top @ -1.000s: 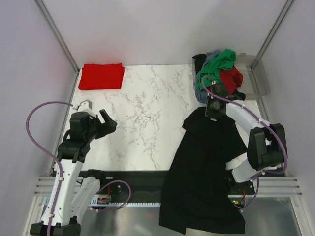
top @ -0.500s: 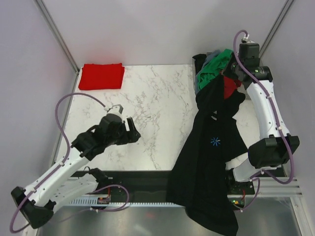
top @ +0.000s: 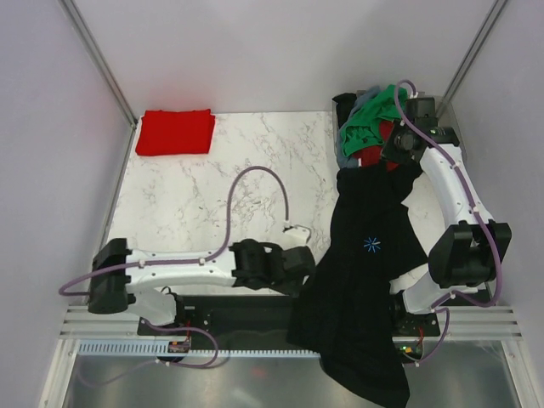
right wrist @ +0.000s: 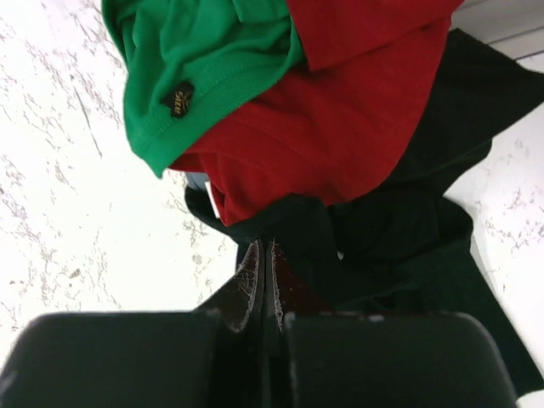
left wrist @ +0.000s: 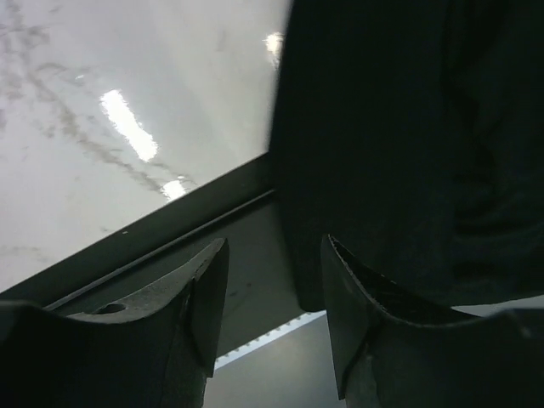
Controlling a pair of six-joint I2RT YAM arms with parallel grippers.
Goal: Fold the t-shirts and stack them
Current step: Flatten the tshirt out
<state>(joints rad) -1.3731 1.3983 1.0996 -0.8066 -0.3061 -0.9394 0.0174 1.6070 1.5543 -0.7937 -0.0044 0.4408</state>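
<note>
Black t-shirt [top: 361,280] draped from 1 o'clock of the worktop [top: 238,187] down past its 5 o'clock edge, lower part hanging off the near side; blue mark [top: 371,245] faced up mid-chest; right gripper [top: 397,148] at 1 o'clock had its jaws pressed together, pinching the top of the black t-shirt beside the heap; right wrist view showed the right gripper [right wrist: 265,252] buried in black cloth, green t-shirt [right wrist: 195,59] at 11 o'clock and red t-shirt [right wrist: 340,110] at 12 o'clock just beyond; from above, green t-shirt [top: 371,117] lay on the heap; left gripper [top: 299,262] sat low at 6 o'clock, just beside the shirt's left edge; left wrist view showed the left gripper [left wrist: 274,251] partly spread, nothing pinched, the black t-shirt [left wrist: 391,136] edge just beyond the gap; folded red t-shirt [top: 176,132] lay flat at 10 o'clock, well apart.
</note>
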